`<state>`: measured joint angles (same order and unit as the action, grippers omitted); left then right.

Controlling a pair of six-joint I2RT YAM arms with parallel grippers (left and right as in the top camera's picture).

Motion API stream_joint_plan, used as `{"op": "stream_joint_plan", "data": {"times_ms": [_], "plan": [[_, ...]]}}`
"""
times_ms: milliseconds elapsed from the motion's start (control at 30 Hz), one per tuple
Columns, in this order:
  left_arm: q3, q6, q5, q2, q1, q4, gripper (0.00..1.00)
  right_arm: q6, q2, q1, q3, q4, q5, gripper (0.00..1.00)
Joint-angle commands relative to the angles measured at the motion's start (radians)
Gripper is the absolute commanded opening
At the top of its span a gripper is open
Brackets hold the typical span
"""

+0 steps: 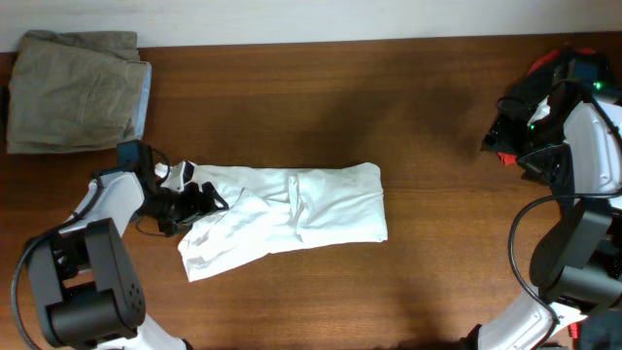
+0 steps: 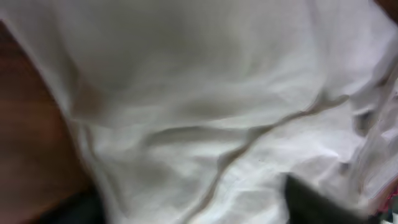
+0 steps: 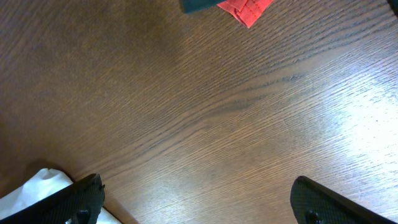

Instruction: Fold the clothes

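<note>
The white T-shirt (image 1: 292, 219) lies on the table, folded lengthwise into a wrinkled band, with its left end bunched. My left gripper (image 1: 194, 202) is at that left end, right down on the cloth. In the left wrist view the white fabric (image 2: 199, 106) fills the blurred frame, and the two dark fingertips (image 2: 193, 208) stand wide apart over it at the bottom. My right gripper (image 3: 196, 202) is open and empty above bare wood at the far right of the table (image 1: 505, 136), well away from the shirt.
A folded olive-khaki garment (image 1: 73, 89) lies at the back left corner. A red and dark item (image 3: 245, 9) shows at the top of the right wrist view. A white corner (image 3: 37, 186) shows at its lower left. Bare wood (image 1: 437, 97) lies between shirt and right arm.
</note>
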<state>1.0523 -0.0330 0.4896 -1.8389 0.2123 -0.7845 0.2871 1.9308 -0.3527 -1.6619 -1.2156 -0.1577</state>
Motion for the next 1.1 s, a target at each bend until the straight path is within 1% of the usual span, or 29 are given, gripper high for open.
{"op": "stream_joint_plan", "data": {"times_ms": [0,33,67,100,200,233,267,367,467,500,533,567,667,700,833,867,933,1033,1067], "plan": [[-0.042,0.026,-0.015,-0.065,-0.009,0.01,0.04,-0.003,-0.004,0.0,0.002,0.0,0.013,0.99],[-0.036,0.026,-0.017,-0.064,-0.007,0.009,0.01,-0.003,-0.004,0.0,0.002,0.0,0.013,0.99],[-0.02,0.017,-0.049,-0.064,-0.007,0.002,0.01,-0.003,-0.004,0.0,0.002,0.0,0.013,0.99],[0.007,-0.027,-0.121,-0.064,-0.007,-0.025,0.01,-0.003,-0.004,0.0,0.002,0.0,0.013,0.98],[0.173,-0.129,-0.392,-0.064,-0.007,-0.205,0.01,-0.003,-0.004,0.0,0.002,0.0,0.013,0.99],[0.24,-0.174,-0.46,-0.064,-0.007,-0.264,0.01,-0.002,-0.004,0.0,0.002,0.0,0.013,0.99],[0.372,-0.201,-0.538,-0.064,-0.007,-0.355,0.01,-0.003,-0.004,0.0,0.002,0.0,0.013,0.99],[0.694,-0.215,-0.557,-0.064,-0.012,-0.576,0.01,-0.002,-0.004,0.0,0.002,0.0,0.013,0.99],[0.916,-0.212,-0.504,-0.064,-0.064,-0.717,0.01,-0.003,-0.004,0.0,0.002,0.0,0.013,0.99],[0.943,-0.213,-0.504,-0.064,-0.098,-0.739,0.01,-0.002,-0.004,0.0,0.002,0.0,0.013,0.99],[0.942,-0.213,-0.5,-0.064,-0.135,-0.75,0.01,-0.002,-0.004,0.0,0.002,0.0,0.013,0.99],[0.92,-0.213,-0.452,-0.069,-0.204,-0.745,0.01,-0.003,-0.004,0.0,0.002,0.0,0.013,0.99],[0.842,-0.233,-0.451,-0.077,-0.29,-0.678,0.01,-0.003,-0.004,0.0,0.002,0.0,0.013,0.99],[0.781,-0.244,-0.448,-0.08,-0.323,-0.636,0.01,-0.002,-0.004,0.0,0.002,0.0,0.013,0.99],[0.577,-0.243,-0.354,-0.081,-0.403,-0.493,0.01,-0.003,-0.004,0.0,0.002,0.0,0.013,0.99],[0.535,-0.243,-0.354,-0.081,-0.426,-0.464,0.01,-0.002,-0.004,0.0,0.002,0.0,0.013,0.99],[0.503,-0.243,-0.354,-0.082,-0.456,-0.446,0.01,-0.002,-0.004,0.0,0.002,0.0,0.013,0.99],[0.5,-0.243,-0.35,-0.082,-0.496,-0.455,0.01,-0.003,-0.004,0.0,0.002,0.0,0.013,0.99],[0.5,-0.244,-0.349,-0.082,-0.51,-0.463,0.06,-0.003,-0.004,0.0,0.002,0.0,0.013,0.99]]}}
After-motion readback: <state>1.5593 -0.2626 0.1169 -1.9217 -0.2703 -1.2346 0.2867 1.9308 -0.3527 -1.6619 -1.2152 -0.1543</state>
